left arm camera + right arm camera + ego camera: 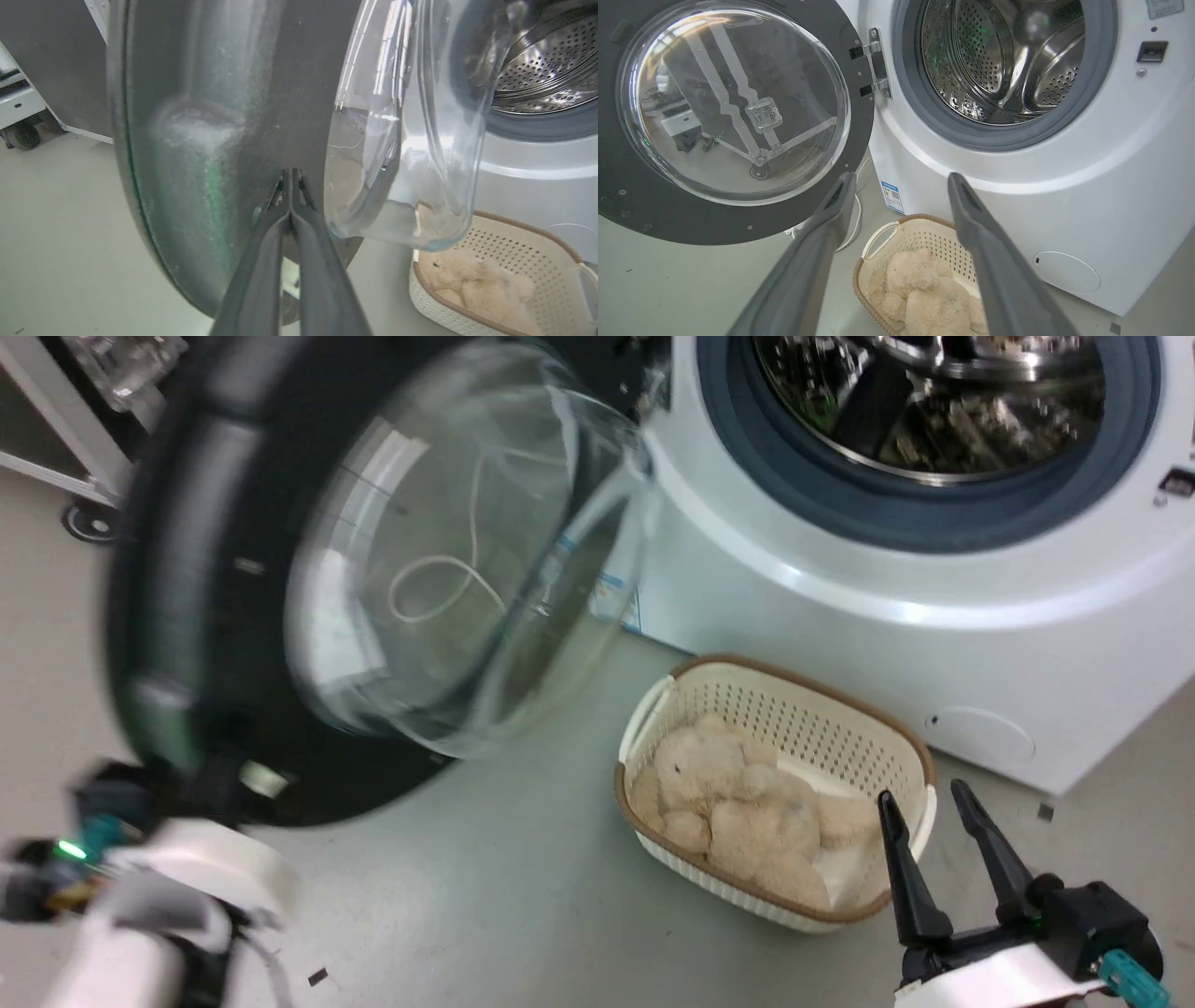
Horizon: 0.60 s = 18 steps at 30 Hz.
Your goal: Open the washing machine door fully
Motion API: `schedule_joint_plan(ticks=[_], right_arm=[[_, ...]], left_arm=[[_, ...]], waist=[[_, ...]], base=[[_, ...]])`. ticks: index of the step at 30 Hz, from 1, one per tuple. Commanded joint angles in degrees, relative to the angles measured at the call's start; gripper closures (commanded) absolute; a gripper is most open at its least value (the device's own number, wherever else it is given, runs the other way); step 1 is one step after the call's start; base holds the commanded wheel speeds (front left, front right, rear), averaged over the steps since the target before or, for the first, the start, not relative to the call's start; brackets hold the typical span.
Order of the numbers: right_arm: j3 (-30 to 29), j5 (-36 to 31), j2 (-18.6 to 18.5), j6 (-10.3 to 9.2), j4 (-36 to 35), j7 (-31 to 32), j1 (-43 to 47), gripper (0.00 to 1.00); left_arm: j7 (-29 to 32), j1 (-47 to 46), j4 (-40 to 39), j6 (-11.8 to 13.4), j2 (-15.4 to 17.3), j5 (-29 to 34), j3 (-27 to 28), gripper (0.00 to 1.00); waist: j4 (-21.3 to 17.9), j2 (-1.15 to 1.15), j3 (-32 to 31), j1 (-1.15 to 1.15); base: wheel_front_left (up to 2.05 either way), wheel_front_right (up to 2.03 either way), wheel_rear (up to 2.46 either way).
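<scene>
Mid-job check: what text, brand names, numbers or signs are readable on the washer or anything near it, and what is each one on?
No text is legible in any view.
Blue label low on the washing machine: print and a square code, too small to read.
Pale sticker at the machine's top edge: too small to read.
Washing machine door: no lettering visible.
Basket: no lettering visible.

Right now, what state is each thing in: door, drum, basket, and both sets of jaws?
washing machine door: open, swung wide.
drum: exposed, looks empty.
basket: on the floor, holding a plush toy.
left gripper: jaws shut, tips at the door's black ring.
right gripper: jaws open, holding nothing.
</scene>
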Motion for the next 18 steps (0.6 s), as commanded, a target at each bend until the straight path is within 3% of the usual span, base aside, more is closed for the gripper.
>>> schedule_joint_plan(ticks=[1, 10, 18], right_arm=[[-0.2, -0.4, 0.1, 0.05, -0.2, 0.1, -0.6, 0.0], [-0.8, -1.4, -0.2, 0.05, -1.3, 1.1, -2.1, 0.0], [-1.1, -1.3, -0.5, 0.05, -1.3, 1.1, -2.4, 0.0]], left_arm=[[0.2, -1.4, 0.7, -0.3, 1.0, -0.1, 0.8, 1.0], [1.6, -10.4, 14.0, -2.7, 8.9, -3.5, 7.7, 1.0], [-1.3, -17.0, 26.3, -5.2, 11.8, -6.1, 10.7, 1.0]], waist=[[-1.1, 0.0, 1.3, -0.01], [-5.7, 0.0, 4.7, -0.01], [-8.2, 0.0, 5.2, -0.01]], base=[[0.0, 0.0, 0.0], [0.0, 0.0, 0.0], [0.0, 0.0, 0.0]])
